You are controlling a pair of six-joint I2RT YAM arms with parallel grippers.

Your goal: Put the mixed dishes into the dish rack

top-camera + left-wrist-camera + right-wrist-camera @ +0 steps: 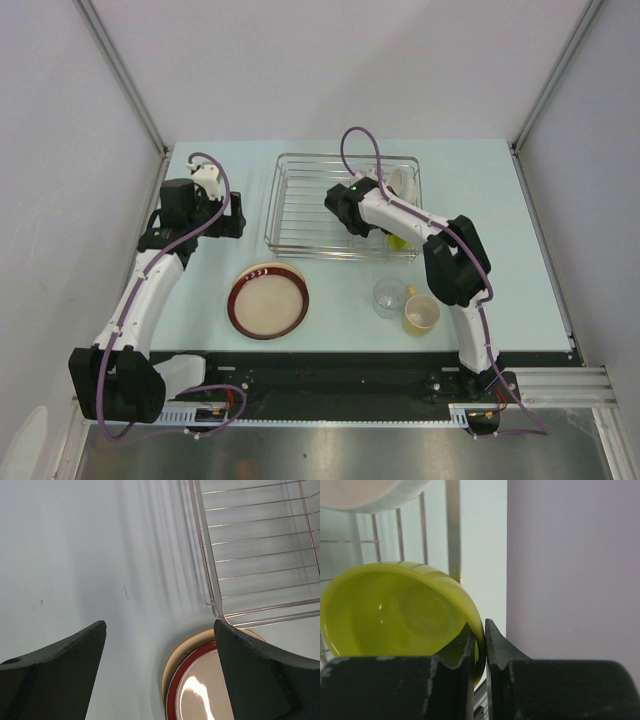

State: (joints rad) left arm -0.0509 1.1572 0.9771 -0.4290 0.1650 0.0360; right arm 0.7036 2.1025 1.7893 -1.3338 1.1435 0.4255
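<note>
Top view: pale-green table (520, 250), grey walls (350, 60) around it. The rack (310, 205) sits mid-table, with a white bowl (402, 182) in its far right corner. Plate (268, 300), glass (389, 297) and cup (421, 313) lie on the table nearer the arms. The right pincer (388, 234) is over the rack's near right corner with a green bowl (399, 241). The left pincer (238, 215) is left of the rack, apart from it.

Left wrist: left pincer (160, 627) spread wide and empty over bare table (75, 555), with the rack corner (210, 570) and plate (200, 680) ahead.

Right wrist: right pincer (480, 630) clenched on the green bowl's (395, 610) rim. Rack wires (452, 530) stand behind it, the white bowl (370, 492) above.
</note>
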